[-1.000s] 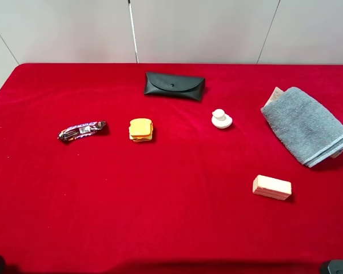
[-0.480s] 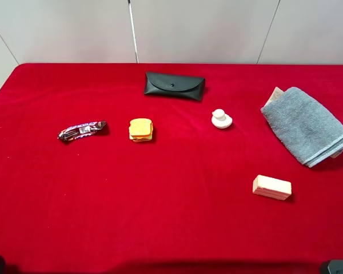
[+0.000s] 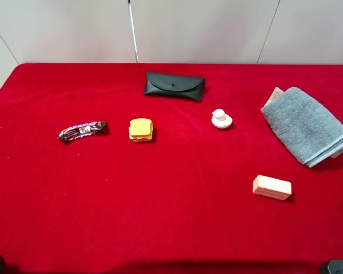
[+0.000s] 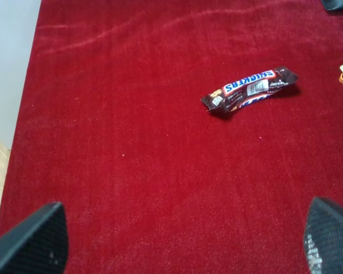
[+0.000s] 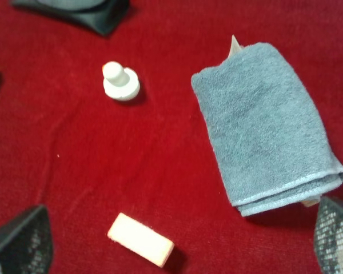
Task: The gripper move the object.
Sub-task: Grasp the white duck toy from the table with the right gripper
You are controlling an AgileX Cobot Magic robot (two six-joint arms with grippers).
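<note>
The object, a small white knob (image 3: 221, 119) with a round flat base and a rounded stub, stands upright on the red cloth right of centre. It also shows in the right wrist view (image 5: 120, 81). My right gripper (image 5: 177, 242) is open and empty, with its black fingers (image 5: 20, 240) wide apart, well short of the knob. My left gripper (image 4: 183, 242) is open and empty, with its fingers (image 4: 37, 237) wide apart over bare cloth on the left side. In the exterior view only dark arm parts show at the bottom corners.
A black glasses case (image 3: 174, 85) lies at the back. An orange-yellow sandwich toy (image 3: 140, 129) and a Snickers bar (image 3: 82, 130) lie to the left. A folded grey towel (image 3: 306, 124) lies at the right. A pinkish-beige block (image 3: 271, 187) lies in front of the knob.
</note>
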